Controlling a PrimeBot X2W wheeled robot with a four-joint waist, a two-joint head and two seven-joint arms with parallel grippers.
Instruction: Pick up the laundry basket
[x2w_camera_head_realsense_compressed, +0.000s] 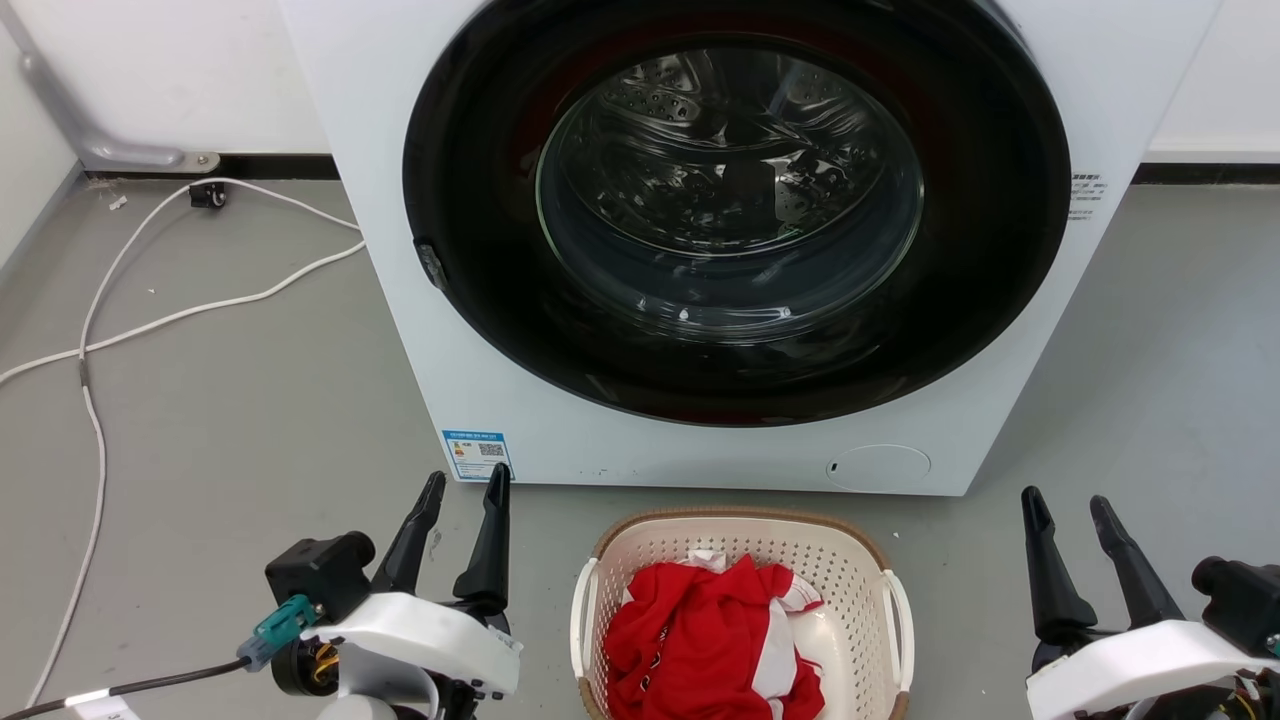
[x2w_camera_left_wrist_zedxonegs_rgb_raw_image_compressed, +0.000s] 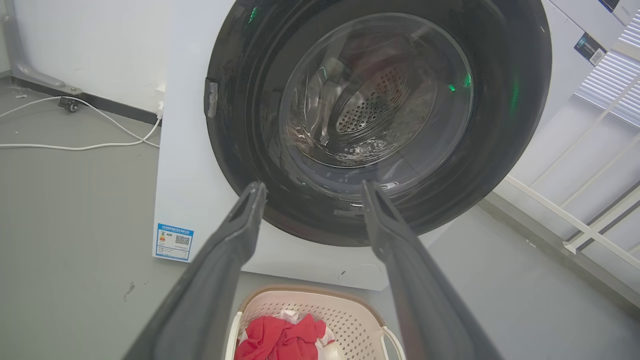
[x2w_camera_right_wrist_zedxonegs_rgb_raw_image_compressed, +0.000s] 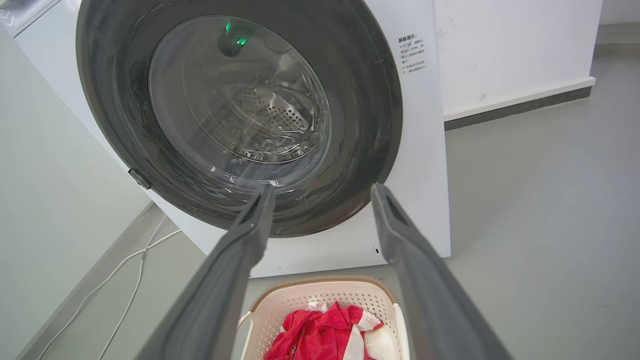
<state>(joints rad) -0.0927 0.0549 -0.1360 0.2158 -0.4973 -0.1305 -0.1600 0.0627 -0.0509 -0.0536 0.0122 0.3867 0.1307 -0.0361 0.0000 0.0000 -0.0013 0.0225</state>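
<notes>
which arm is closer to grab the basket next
Left, narrowly. The left gripper sits nearer the left handle of the laundry basket than the right gripper sits to the right handle. Both are open and empty, so a two-handle lift may suit.

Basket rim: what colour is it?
The laundry basket rim is brown, woven-looking; head view shows it best.

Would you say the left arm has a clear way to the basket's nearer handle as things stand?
Probably yes. The left gripper is open and empty beside the basket, with bare floor between it and the white handle; the red clothes lie inside, off the handle.
</notes>
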